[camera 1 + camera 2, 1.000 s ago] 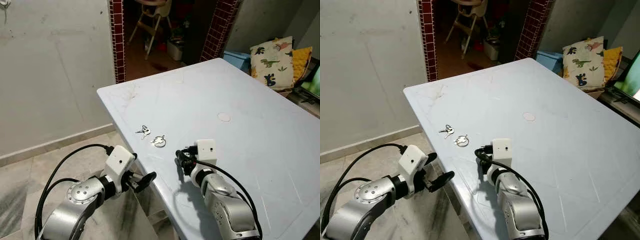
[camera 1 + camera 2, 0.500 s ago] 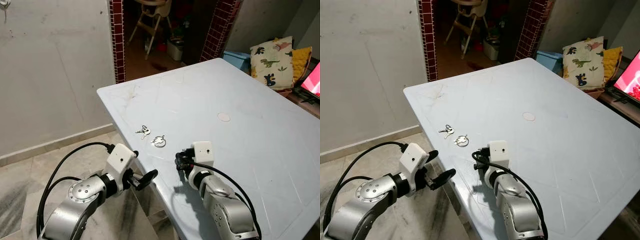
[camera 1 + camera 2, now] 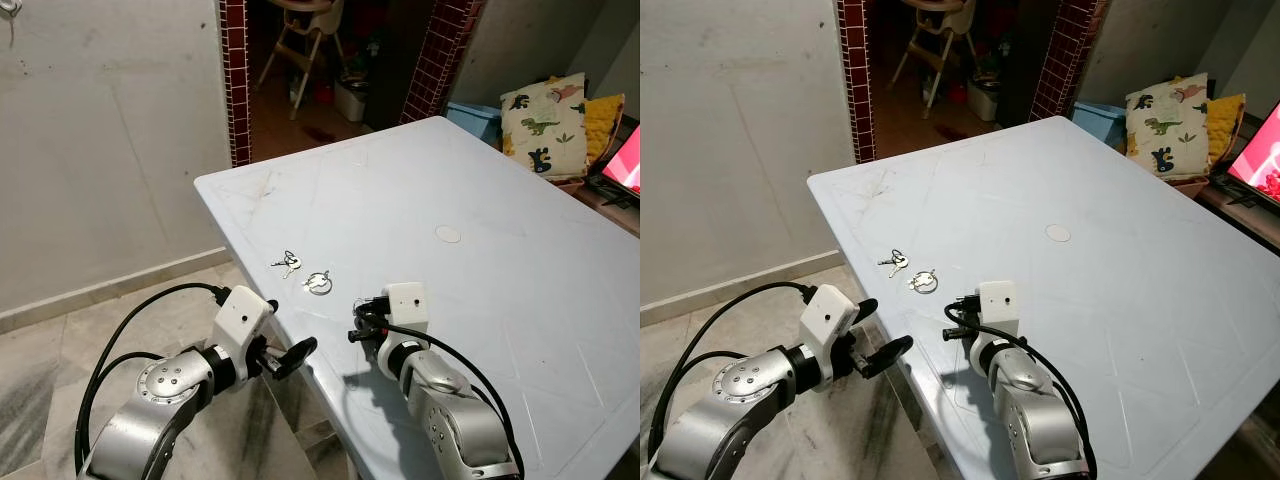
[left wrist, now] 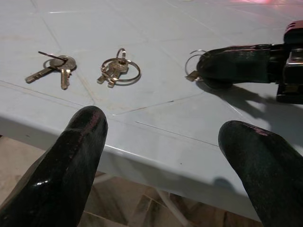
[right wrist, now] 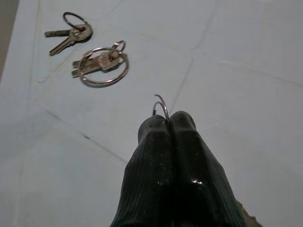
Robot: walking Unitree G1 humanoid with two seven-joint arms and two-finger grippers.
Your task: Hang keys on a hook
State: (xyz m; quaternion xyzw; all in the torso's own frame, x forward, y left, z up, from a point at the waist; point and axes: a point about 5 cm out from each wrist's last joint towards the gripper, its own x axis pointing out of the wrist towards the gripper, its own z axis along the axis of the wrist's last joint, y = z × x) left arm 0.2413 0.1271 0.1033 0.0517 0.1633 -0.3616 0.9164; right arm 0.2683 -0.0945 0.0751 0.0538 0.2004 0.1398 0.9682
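Right gripper [image 5: 166,124] pinches a thin key ring [image 5: 162,106] between closed fingers, just beside the large-ring keys [image 5: 100,64] on the table [image 3: 480,170]. So slight a hold could let the ring slip out on lifting. Left gripper [image 4: 161,156] hangs wide open off the table edge near those keys.

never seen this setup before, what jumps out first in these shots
The right gripper is pinched shut on a small key ring just above the pale blue table. Two more sets of keys and lie on the table beyond its tips. The left gripper hangs open off the table's near edge.
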